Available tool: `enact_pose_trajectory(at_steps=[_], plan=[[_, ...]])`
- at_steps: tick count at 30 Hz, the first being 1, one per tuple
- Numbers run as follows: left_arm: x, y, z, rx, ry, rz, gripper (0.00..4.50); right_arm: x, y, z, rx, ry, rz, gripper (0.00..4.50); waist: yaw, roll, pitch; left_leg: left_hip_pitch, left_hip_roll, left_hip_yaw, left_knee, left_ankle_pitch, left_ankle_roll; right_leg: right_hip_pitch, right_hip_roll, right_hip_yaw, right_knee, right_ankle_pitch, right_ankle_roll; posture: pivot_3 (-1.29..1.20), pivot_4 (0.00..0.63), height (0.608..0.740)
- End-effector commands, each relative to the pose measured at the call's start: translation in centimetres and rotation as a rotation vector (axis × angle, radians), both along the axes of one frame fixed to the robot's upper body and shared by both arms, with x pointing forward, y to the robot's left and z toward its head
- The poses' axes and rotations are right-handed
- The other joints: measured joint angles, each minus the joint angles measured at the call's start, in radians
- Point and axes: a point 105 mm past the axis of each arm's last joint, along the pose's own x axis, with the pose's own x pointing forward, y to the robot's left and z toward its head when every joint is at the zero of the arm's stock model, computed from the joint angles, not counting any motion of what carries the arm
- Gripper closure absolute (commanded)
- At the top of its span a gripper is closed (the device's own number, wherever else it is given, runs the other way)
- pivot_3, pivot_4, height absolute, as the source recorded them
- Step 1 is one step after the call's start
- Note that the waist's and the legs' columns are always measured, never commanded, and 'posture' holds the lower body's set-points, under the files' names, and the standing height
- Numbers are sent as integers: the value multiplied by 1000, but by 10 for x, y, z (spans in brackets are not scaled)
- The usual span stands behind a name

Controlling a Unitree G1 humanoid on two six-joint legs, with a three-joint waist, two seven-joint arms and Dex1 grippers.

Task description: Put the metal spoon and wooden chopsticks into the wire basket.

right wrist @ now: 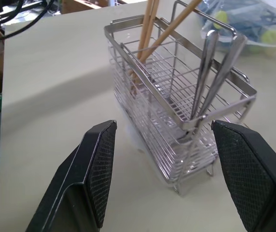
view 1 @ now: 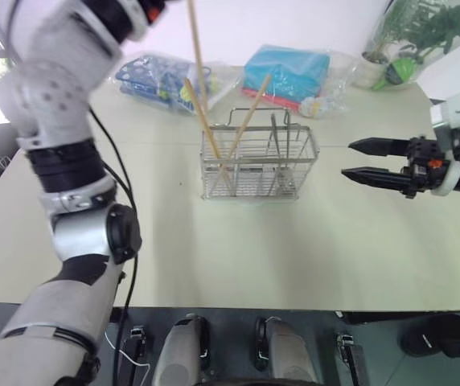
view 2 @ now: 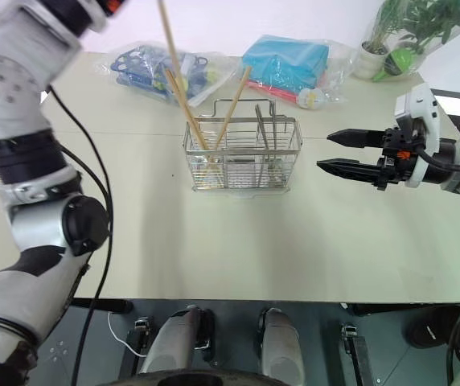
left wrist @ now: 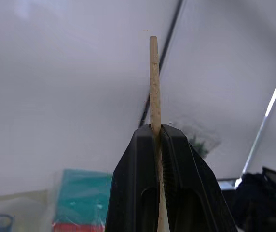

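Observation:
The wire basket (view 1: 258, 165) stands mid-table. Two wooden chopsticks (view 1: 214, 141) lean crossed in its left compartment. The metal spoon (right wrist: 203, 72) stands handle-up in the right compartment beside a second metal handle (right wrist: 227, 63). My left gripper (left wrist: 156, 128) is raised high and shut on another wooden chopstick (view 1: 195, 48), which hangs down toward the basket's left end. I cannot tell whether its lower tip is inside. To the right of the basket my right gripper (view 1: 359, 159) is open, level with it, holding nothing.
Behind the basket lie a bag of blue rings (view 1: 154, 79) and a teal plastic-wrapped pack (view 1: 288, 68). A potted plant (view 1: 411, 36) stands at the back right corner. The table's front edge (view 1: 238, 308) runs close to me.

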Motion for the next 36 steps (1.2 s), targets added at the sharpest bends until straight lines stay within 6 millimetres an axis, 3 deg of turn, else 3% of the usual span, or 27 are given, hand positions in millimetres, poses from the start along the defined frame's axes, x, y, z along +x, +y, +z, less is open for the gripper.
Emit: enact_pose_trajectory(at_steps=[1, 6, 13, 14, 22, 26, 29, 33, 36], plan=[[-7, -19, -17, 60, -33, -24, 4471, -7, -4, 16, -6, -69, -15, 1274, -3, 0, 0, 0, 0, 0, 0, 0, 0, 0, 0, 0, 0, 0, 0, 0, 150, 715], [7, -28, -46, 127, -13, 41, 4471, -8, -4, 15, 2, -75, -31, 1274, -1, 0, 0, 0, 1, 0, 0, 0, 0, 0, 1, 0, 0, 0, 0, 0, 150, 715], [12, -31, -61, 162, -35, 90, 4471, -8, -8, 14, 7, -74, -45, 1274, 2, 0, 0, 0, 1, 0, 0, 0, 1, 0, 1, 0, 0, 0, 0, 0, 150, 715], [12, -32, -63, 146, -28, 82, 3768, -8, -8, 14, 10, -75, -48, 1274, 3, 0, 0, 0, 1, 0, 0, 0, 1, 0, 1, 0, 0, 0, 0, 0, 150, 715], [3, -41, -68, 73, -14, 34, 50, -6, -5, 12, 19, -75, -44, 1274, 0, 0, 0, 0, 1, -1, 0, 0, 1, 0, 1, 0, 0, 0, 0, 0, 150, 715], [-4, -35, -51, 38, -34, 1, 50, -4, -4, 12, 15, -77, -41, 1274, 0, 0, 0, 0, 1, -1, 0, -1, 1, 0, 1, 0, 0, 0, 0, 0, 150, 715], [-16, -23, -20, 52, -117, -10, 50, -2, -4, 11, 9, -78, -38, 1274, 0, 0, 0, 0, 1, -1, 0, -1, 1, 0, 1, 0, 0, 0, 0, 0, 150, 715], [-43, 10, 26, 155, -228, -44, 50, 2, -5, 13, 4, -81, -33, 1274, -2, 0, 0, -2, 1, -1, 0, 0, 1, -2, 2, 0, 0, 0, 0, 0, 150, 715], [-76, 40, 26, 359, -256, -120, 50, 7, -9, 12, 3, -79, -32, 1274, -14, 2, 0, -1, 1, 0, -1, 0, 1, -3, 2, 0, 0, 0, 0, 0, 150, 715]])
